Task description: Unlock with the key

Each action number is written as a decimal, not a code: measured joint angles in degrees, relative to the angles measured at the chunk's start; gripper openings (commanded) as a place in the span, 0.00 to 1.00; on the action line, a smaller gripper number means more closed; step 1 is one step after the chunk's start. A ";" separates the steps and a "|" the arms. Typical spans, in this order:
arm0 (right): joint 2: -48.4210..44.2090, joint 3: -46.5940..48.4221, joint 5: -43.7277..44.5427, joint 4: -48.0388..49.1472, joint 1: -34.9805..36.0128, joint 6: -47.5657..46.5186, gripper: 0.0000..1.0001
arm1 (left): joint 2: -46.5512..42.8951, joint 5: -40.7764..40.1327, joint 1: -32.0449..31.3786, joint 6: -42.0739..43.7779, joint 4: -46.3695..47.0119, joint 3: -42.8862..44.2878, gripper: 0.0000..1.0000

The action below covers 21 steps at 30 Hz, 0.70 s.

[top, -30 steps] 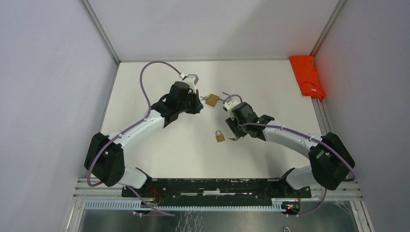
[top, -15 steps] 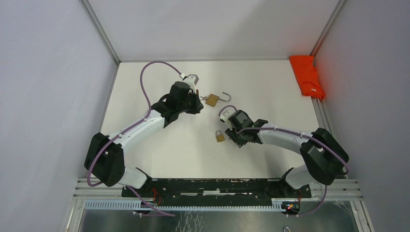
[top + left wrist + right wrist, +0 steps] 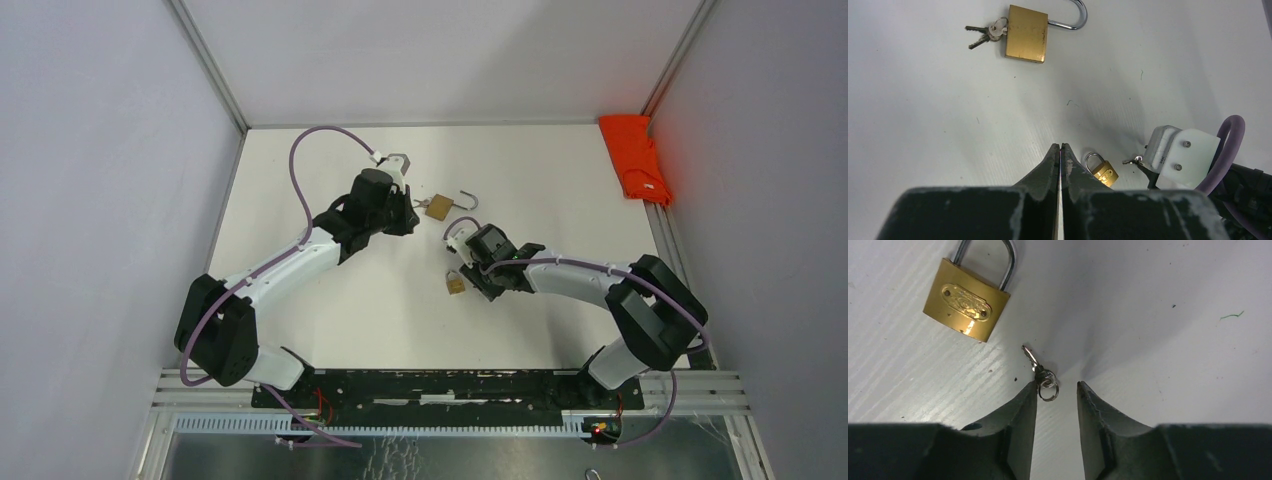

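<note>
A small brass padlock (image 3: 967, 300) lies shut on the white table; it also shows in the top view (image 3: 455, 283) and the left wrist view (image 3: 1103, 171). A small key (image 3: 1034, 363) on a ring lies just below it, its ring touching my right gripper's left finger. My right gripper (image 3: 1057, 386) is open, low over the table, with the key's ring between the fingertips; in the top view it sits by the small padlock (image 3: 470, 278). My left gripper (image 3: 1060, 146) is shut and empty, beside a large brass padlock (image 3: 1026, 33) with its shackle swung open and keys (image 3: 985, 34) in it.
The large padlock also shows in the top view (image 3: 438, 207), just right of my left gripper (image 3: 412, 215). An orange cloth (image 3: 634, 158) lies at the far right edge. Grey walls close in the table on three sides.
My right arm has lowered to the key beside the small padlock. The large padlock's open shackle is now uncovered. The left arm has not moved.
</note>
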 measured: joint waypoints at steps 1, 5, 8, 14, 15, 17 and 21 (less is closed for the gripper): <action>0.11 0.09 -0.07 0.13 0.00 -0.07 0.35 | 0.00 -0.04 0.00 0.00 0.00 0.00 0.07; 0.63 0.37 -1.09 0.44 0.00 -0.61 0.28 | 0.00 -0.09 0.00 0.00 -0.11 0.00 0.07; 0.74 0.39 -1.53 0.76 0.00 -0.85 0.26 | 0.00 -0.09 0.00 0.00 -0.22 0.00 0.07; 0.74 0.35 -2.25 0.76 0.00 -0.79 0.23 | 0.00 -0.07 0.00 0.00 -0.24 0.00 0.07; 0.74 0.35 -2.34 0.76 0.00 -0.76 0.22 | 0.00 -0.04 0.00 0.02 -0.24 0.00 0.07; 0.72 0.31 -2.34 0.81 0.00 -0.57 0.20 | 0.00 -0.04 0.00 0.02 -0.24 0.00 0.07; 0.66 0.15 -2.03 1.07 0.00 -0.11 0.16 | 0.00 -0.04 -0.02 0.00 -0.24 0.00 0.07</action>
